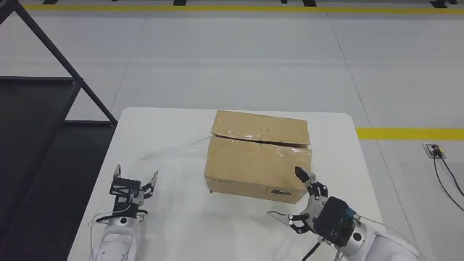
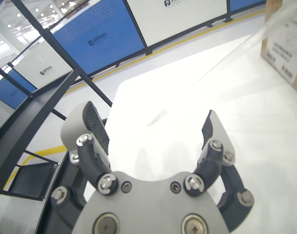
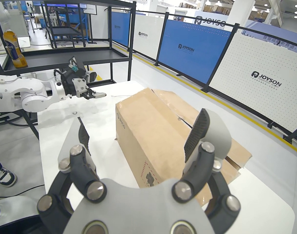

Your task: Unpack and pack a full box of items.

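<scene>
White table (image 1: 174, 138): box (image 1: 257, 152) mid-table toward far edge, long axis along near edge. Right gripper (image 1: 284, 192), jaws spread, empty, just beside box's near-right corner; nearer arm. Left gripper (image 1: 135, 172) likewise spread, well apart leftward.

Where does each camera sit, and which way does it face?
Top view: above the arms, looking down on table, box, left gripper, right gripper.
Left wrist view: on that wrist, facing across the table to fence panels; own gripper open.
Right wrist view: on that wrist, facing the box; own gripper open.
Shared: all show the box.
</scene>
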`<state>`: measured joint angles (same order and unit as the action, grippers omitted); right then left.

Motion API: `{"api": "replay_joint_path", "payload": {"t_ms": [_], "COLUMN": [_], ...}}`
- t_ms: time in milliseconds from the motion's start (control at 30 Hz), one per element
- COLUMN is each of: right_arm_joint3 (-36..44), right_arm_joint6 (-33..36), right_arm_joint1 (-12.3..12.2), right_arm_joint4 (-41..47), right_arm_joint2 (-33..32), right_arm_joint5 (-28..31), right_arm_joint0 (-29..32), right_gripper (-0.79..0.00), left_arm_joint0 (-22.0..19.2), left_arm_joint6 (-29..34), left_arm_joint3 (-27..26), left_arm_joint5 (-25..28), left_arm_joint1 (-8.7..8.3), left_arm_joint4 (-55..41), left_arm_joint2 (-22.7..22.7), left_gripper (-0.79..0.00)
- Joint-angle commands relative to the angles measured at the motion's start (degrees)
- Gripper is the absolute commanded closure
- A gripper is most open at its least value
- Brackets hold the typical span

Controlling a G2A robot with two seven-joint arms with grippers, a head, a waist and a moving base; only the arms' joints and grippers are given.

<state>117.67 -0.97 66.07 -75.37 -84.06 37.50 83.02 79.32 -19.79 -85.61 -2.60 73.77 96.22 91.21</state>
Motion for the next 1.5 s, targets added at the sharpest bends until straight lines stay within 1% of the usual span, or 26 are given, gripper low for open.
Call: {"api": "replay_joint_path", "payload": {"t_ms": [0, 67, 467, 600, 767, 933, 967, 1067, 1200, 1233, 1467], "right_arm_joint3": [0.3, 1.2, 1.2, -0.1, -3.4, -6.0, -6.5, -8.9, -12.5, -12.8, -12.8], "right_arm_joint6": [3.7, 8.1, 8.1, 8.5, 9.3, 9.8, 10.0, 11.6, 18.0, 19.2, 19.2], "right_arm_joint1": [-0.1, -0.2, -0.2, -0.1, -0.4, -0.9, -0.9, -1.3, -2.1, -2.2, -2.2], "right_arm_joint4": [0.2, 0.6, 0.6, 1.8, 9.3, 16.3, 17.5, 23.3, 31.8, 32.4, 32.4], "right_arm_joint2": [-0.7, -0.4, -0.4, 0.0, -3.0, -6.8, -7.4, -8.4, -9.3, -9.7, -9.7], "right_arm_joint5": [-0.2, -1.6, -1.6, -2.5, -1.0, 1.6, 2.2, 6.5, 10.4, 10.0, 10.0], "right_arm_joint0": [-0.7, -0.9, -0.9, -1.8, -3.4, -3.7, -3.7, -4.2, -5.8, -6.1, -6.1], "right_gripper": [-0.785, -0.785, -0.785, -0.785, -0.785, -0.785, -0.785, -0.785, -0.785, -0.785, -0.785], "left_arm_joint0": [1.8, 2.9, 2.9, 2.1, 1.2, 0.4, 0.1, -1.1, -2.8, -3.3, -5.4], "left_arm_joint6": [-2.0, -3.0, -3.0, -1.0, 1.9, 2.6, 3.0, 5.1, 8.3, 8.9, 10.8], "left_arm_joint3": [-2.4, -4.2, -4.2, -5.7, -6.6, -6.3, -6.2, -6.3, -6.4, -6.3, -5.3], "left_arm_joint5": [2.2, 4.4, 4.4, 7.1, 12.4, 14.7, 14.5, 13.6, 13.0, 12.8, 11.9], "left_arm_joint1": [-0.21, -0.43, -0.43, -0.43, -0.62, -0.76, -0.72, -0.52, -0.24, -0.19, 0.07], "left_arm_joint4": [-1.0, -1.1, -1.1, -0.2, -2.1, -1.4, -1.7, -2.2, -2.1, -2.2, 0.3], "left_arm_joint2": [1.0, 1.6, 1.6, -0.5, -1.2, -2.6, -2.9, -4.3, -6.7, -7.1, -10.4], "left_gripper": [-0.785, -0.785, -0.785, -0.785, -0.785, -0.785, -0.785, -0.785, -0.785, -0.785, -0.785]}}
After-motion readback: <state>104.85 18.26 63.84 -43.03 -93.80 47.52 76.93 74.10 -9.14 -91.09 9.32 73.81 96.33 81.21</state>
